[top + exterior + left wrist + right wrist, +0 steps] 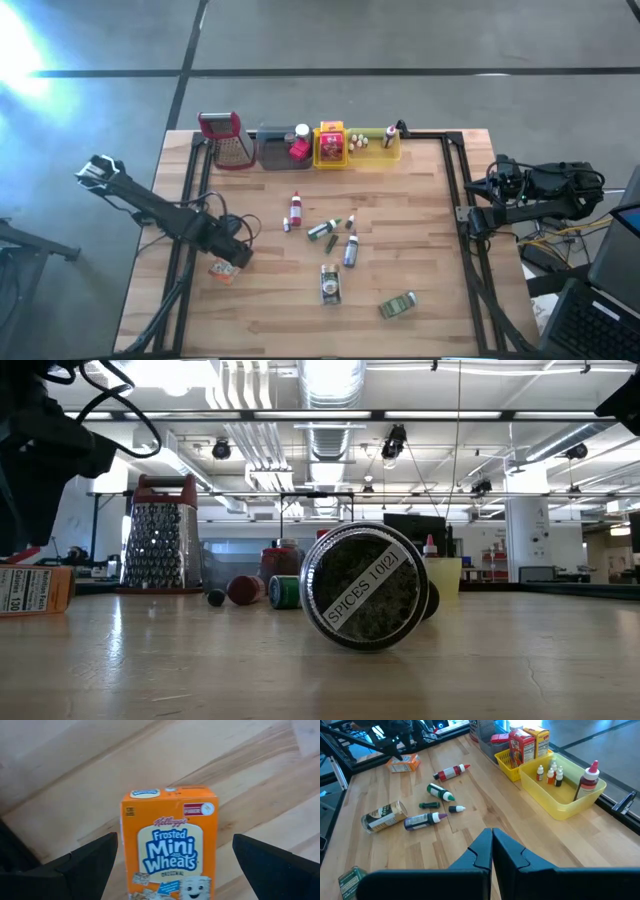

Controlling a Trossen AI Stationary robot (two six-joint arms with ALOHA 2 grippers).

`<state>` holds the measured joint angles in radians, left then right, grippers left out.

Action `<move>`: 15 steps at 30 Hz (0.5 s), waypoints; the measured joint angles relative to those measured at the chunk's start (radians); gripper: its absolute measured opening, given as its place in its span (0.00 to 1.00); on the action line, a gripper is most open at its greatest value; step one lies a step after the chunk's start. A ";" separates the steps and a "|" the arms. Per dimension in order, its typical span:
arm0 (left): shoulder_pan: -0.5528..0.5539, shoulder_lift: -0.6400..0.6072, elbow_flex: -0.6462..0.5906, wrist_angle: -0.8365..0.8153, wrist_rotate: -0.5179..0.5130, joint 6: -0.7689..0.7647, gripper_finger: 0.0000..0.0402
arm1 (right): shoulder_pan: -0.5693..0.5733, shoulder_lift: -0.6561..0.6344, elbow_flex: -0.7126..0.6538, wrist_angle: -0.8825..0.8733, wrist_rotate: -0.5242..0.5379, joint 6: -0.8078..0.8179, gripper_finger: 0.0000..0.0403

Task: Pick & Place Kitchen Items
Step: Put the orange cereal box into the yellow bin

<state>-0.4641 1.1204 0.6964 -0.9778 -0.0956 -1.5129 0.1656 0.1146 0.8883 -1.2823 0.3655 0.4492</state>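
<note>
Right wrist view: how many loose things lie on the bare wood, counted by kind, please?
Bottles: 5 (red bottle, green bottle, purple bottle, tiny dark bottle, tiny white-capped bottle)
Boxes: 1 (orange box)
Jars: 1 (spice jar)
Tins: 1 (green tin)
Total: 8
A speck beside the red bottle is too small to tell.

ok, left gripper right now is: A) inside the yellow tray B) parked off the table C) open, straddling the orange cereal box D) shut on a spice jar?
C: the left gripper stands open with a finger on either side of the orange Frosted Mini Wheats box, which lies on the wooden table, not yet gripped.
</note>
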 joint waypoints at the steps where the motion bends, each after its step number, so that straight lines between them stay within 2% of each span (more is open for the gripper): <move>1: 0.000 0.001 0.000 -0.005 0.000 0.000 1.00 | 0.000 0.000 0.000 0.000 0.000 0.000 0.02; 5: 0.002 0.010 0.000 -0.010 0.000 0.007 1.00 | 0.000 0.000 0.000 0.000 0.000 0.000 0.02; 15: 0.073 0.096 0.008 -0.008 0.036 0.150 1.00 | 0.000 0.000 0.000 0.000 0.000 0.000 0.02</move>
<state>-0.3907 1.2161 0.7044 -0.9856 -0.0595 -1.3631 0.1654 0.1146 0.8883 -1.2823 0.3653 0.4492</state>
